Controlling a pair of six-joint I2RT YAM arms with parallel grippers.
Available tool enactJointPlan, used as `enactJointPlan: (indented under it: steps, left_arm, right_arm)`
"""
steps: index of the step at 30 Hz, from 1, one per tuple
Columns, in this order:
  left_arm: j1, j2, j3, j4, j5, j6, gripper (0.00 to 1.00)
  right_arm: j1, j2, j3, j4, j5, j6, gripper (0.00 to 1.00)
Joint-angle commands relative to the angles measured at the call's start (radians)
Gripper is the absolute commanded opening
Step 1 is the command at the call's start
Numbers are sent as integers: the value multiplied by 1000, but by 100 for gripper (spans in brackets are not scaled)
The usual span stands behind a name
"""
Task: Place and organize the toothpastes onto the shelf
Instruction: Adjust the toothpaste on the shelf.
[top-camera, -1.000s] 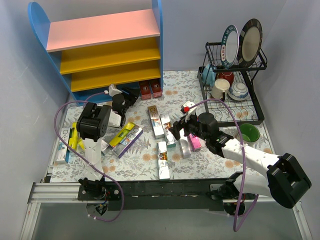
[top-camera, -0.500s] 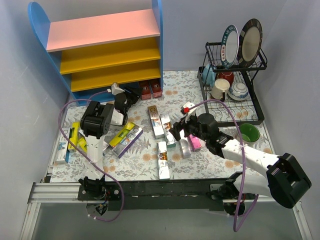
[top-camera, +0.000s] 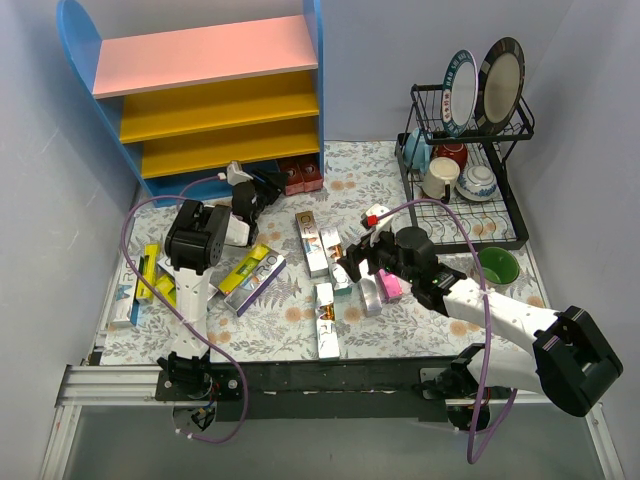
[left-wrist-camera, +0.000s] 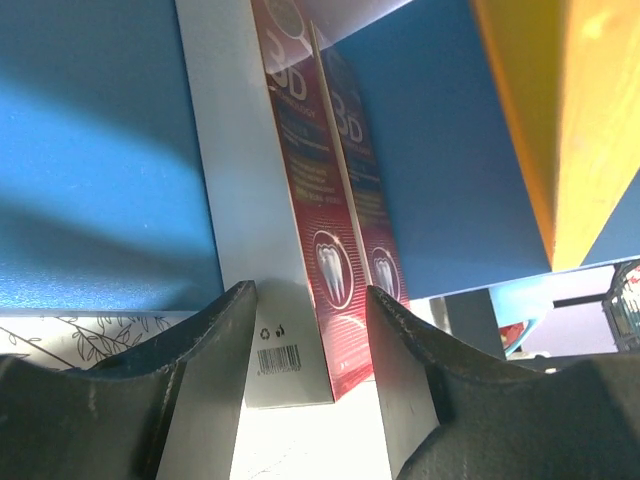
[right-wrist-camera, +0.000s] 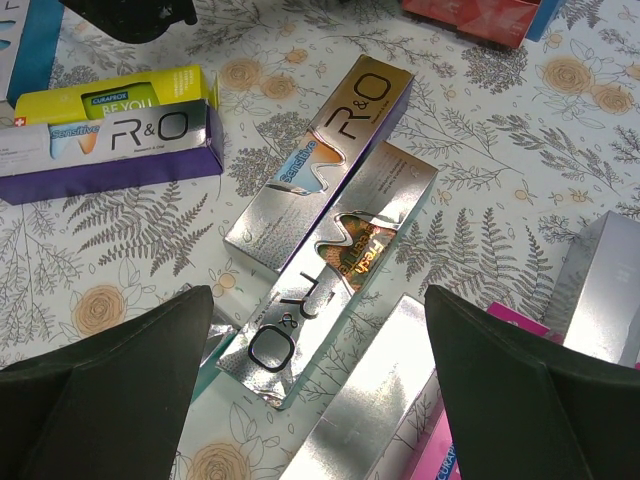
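The shelf (top-camera: 200, 55) stands at the back left with blue sides, a pink top and yellow boards. My left gripper (top-camera: 262, 188) is at its bottom opening, shut on a dark red toothpaste box (left-wrist-camera: 315, 200) with a white side. This box lies flat against a second dark red box (left-wrist-camera: 358, 170), by the blue wall (left-wrist-camera: 100, 150). Two dark red boxes (top-camera: 301, 178) show at the shelf foot. My right gripper (top-camera: 355, 258) is open and empty, low over silver boxes (right-wrist-camera: 330, 270). Yellow (top-camera: 148, 275), silver (top-camera: 311, 240) and magenta (top-camera: 388, 287) boxes lie scattered on the floral mat.
A black wire dish rack (top-camera: 465, 190) with plates, mugs and bowls stands at the back right. A green bowl (top-camera: 497, 265) sits in front of it. A silver box (top-camera: 326, 325) lies near the front edge. Purple cables loop beside both arms.
My left gripper has moved back and to the right, closer to the shelf's bottom opening. The right gripper has hardly moved.
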Motion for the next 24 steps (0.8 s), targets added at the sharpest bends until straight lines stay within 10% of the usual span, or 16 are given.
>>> enactJointPlan:
  steps: [1,24]
  left_arm:
    - [-5,-20,65,-32,143,45,47]
    - [-4,-274,-59,-127,84,219,74]
  right_arm:
    - [5,-11,2,52,0,-14,95]
    - [3,-36,58,-23,-11,-9,95]
